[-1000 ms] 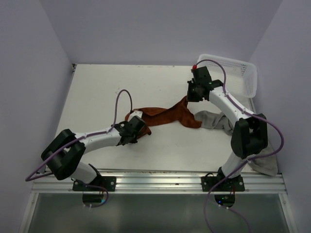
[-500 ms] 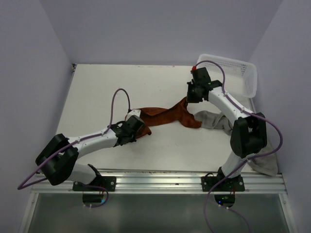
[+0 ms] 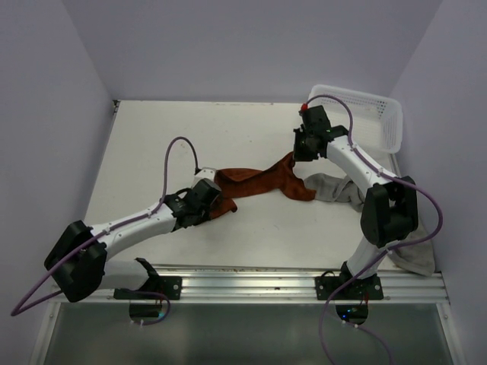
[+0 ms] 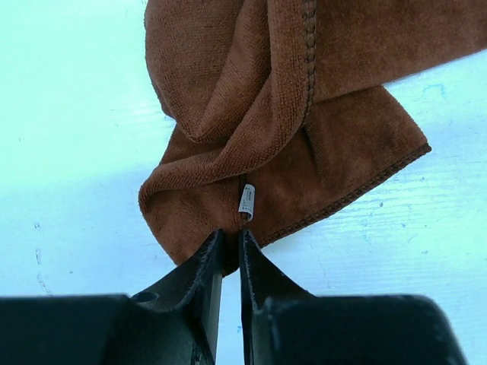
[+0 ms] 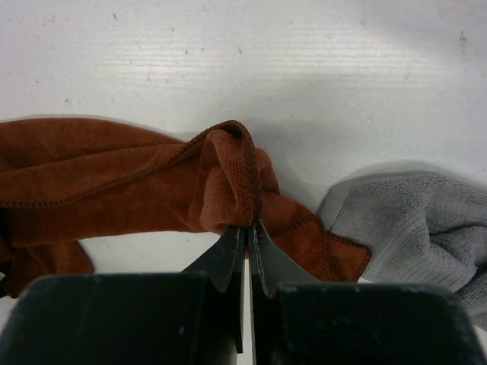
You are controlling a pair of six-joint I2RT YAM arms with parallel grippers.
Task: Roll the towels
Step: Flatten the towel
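Note:
The rust-brown towel [image 3: 259, 183] lies stretched and bunched across the middle of the table. My left gripper [image 3: 211, 195] is closing on its near left corner; in the left wrist view the jaws [image 4: 230, 242] pinch the towel [image 4: 251, 114] just below its white tag. My right gripper [image 3: 298, 149] is shut on the far right corner; in the right wrist view the fingers [image 5: 246, 232] pinch a raised fold of the brown towel [image 5: 114, 182]. The grey towel [image 3: 335, 188] lies crumpled right of it, also showing in the right wrist view [image 5: 415, 220].
A white mesh basket [image 3: 373, 114] stands at the far right corner. Another grey cloth [image 3: 415, 255] hangs over the table's near right edge beside the right arm's base. Purple walls close in on three sides.
My left arm has straightened and its base link swung down and left, while the gripper closes on the towel's corner. The right arm has barely moved.

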